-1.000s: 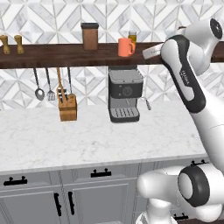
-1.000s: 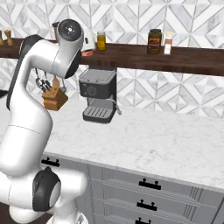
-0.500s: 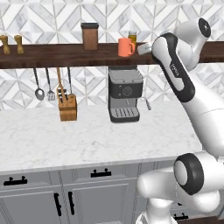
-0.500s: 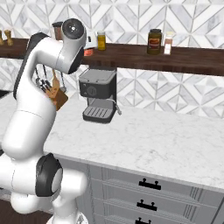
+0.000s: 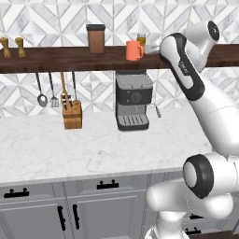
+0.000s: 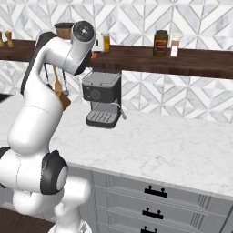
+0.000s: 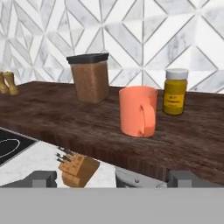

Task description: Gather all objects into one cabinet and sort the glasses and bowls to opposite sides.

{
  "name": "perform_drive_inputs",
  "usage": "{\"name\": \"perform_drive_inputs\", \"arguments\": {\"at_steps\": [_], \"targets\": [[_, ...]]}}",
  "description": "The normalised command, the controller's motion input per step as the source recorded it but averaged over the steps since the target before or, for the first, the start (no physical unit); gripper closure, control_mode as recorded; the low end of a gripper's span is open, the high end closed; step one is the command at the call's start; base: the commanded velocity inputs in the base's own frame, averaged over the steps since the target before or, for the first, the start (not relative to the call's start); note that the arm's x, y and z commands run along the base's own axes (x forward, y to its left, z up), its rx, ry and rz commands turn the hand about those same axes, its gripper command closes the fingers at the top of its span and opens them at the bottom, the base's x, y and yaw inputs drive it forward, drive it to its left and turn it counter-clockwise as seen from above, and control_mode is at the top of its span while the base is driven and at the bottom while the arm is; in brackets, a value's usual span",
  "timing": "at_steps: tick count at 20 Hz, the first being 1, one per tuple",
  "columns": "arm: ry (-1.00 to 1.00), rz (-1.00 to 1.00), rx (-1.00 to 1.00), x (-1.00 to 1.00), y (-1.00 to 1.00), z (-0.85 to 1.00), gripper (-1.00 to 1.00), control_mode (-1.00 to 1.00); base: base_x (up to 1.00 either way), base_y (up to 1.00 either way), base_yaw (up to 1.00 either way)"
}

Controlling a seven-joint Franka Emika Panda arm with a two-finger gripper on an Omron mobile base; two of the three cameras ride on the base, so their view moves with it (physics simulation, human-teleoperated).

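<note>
The orange mug (image 5: 134, 50) stands upright on the dark wooden wall shelf (image 5: 56, 58), above the coffee machine. My gripper (image 5: 151, 48) hovers at shelf height just right of it, apart from it. In the hand view the orange mug (image 7: 138, 111) sits straight ahead with its handle facing me. My gripper (image 7: 113, 179) is open and nothing lies between the fingertips (image 7: 43, 178), which are spread wide. In the right base view a sliver of the orange mug (image 6: 93, 55) peeks out behind my arm. The grey mug, the cream mug, the black bowl and the wall cabinet are out of view.
A brown canister (image 7: 90, 78) stands left of the mug and a yellow jar (image 7: 175, 92) right behind it. Below are the coffee machine (image 5: 134, 101), a knife block (image 5: 72, 114) and hanging utensils (image 5: 46, 91). Two more jars (image 6: 160, 43) sit farther right on the shelf.
My arm has lifted its elbow and swung up. The hand has risen slightly to shelf height, closer to the orange mug. The mug has not moved.
</note>
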Motion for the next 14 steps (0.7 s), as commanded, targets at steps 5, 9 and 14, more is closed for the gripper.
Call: {"name": "perform_drive_inputs", "arguments": {"at_steps": [5,9,14], "targets": [[0.00,0.00,0.00,0.40,0.00,-0.10,-1.00,-1.00,0.00,0.00,0.00],[0.05,0.00,0.00,0.47,0.00,-0.16,-1.00,-1.00,0.00,0.00,0.00],[0.07,0.00,0.00,0.49,0.00,-0.10,-1.00,-1.00,0.00,0.00,0.00]]}}
